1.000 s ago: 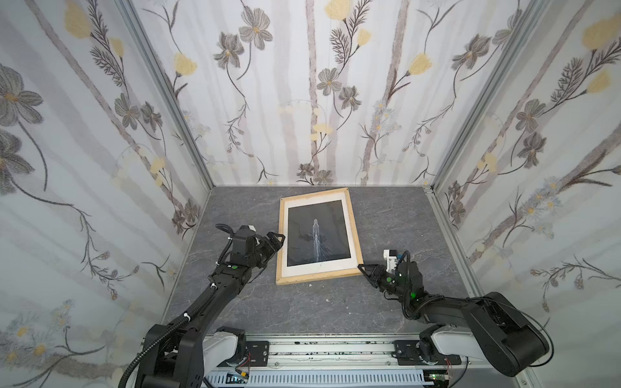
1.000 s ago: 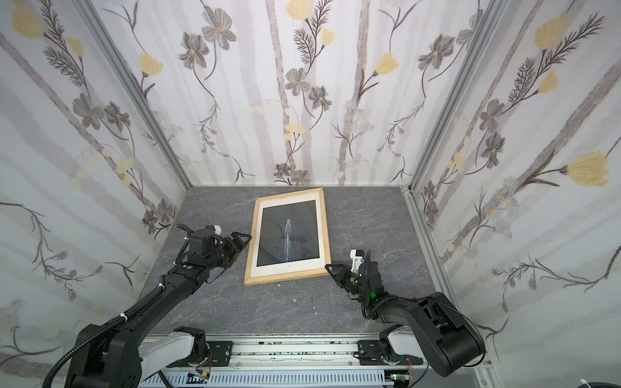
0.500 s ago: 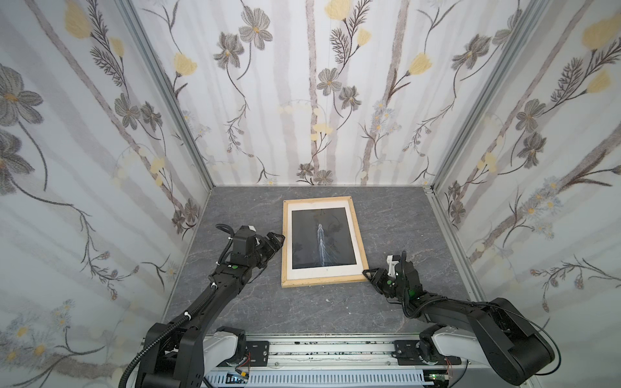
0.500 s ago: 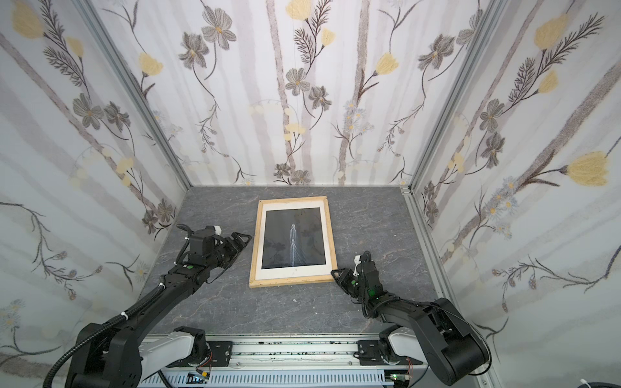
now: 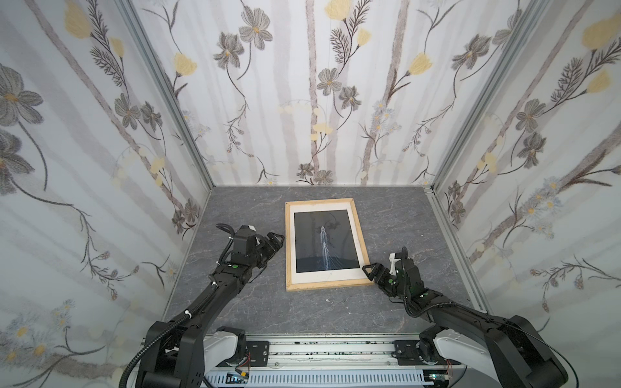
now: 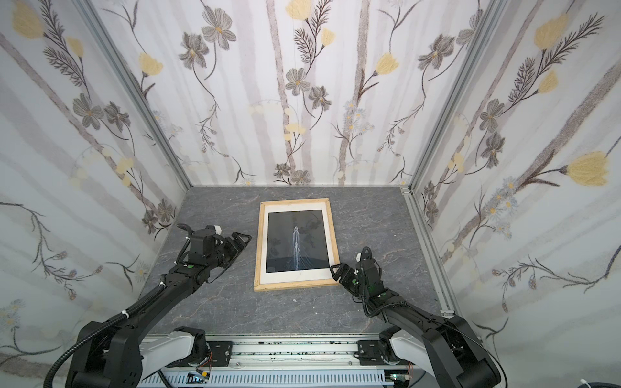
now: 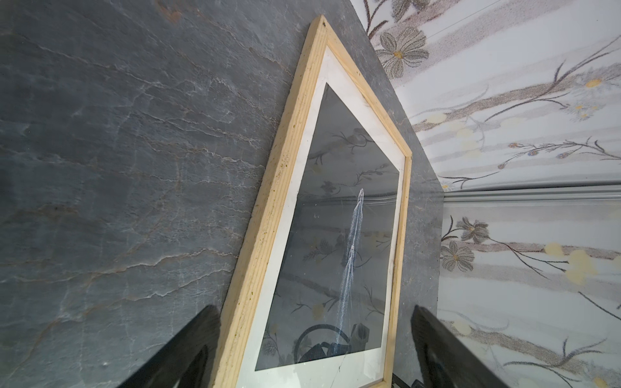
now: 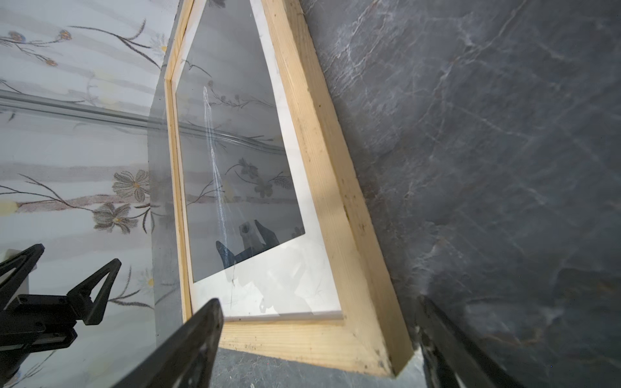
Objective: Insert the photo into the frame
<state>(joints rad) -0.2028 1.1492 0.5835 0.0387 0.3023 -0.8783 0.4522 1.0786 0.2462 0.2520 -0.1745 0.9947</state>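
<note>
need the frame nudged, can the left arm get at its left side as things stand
Probably yes: the left pincer hovers open close beside the left strip of the frame, nothing between them.

Far end of frame [image 8: 319, 161] and roots of right fingers [image 8: 188, 349] outside the right wrist view.

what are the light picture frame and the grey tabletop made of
Light rectangular picture frame: apparently unfinished pale wood, matte, with grain and dark specks. Grey tabletop: looks like slate or a stone-print laminate, matte with pale veins; which one is unclear.
</note>
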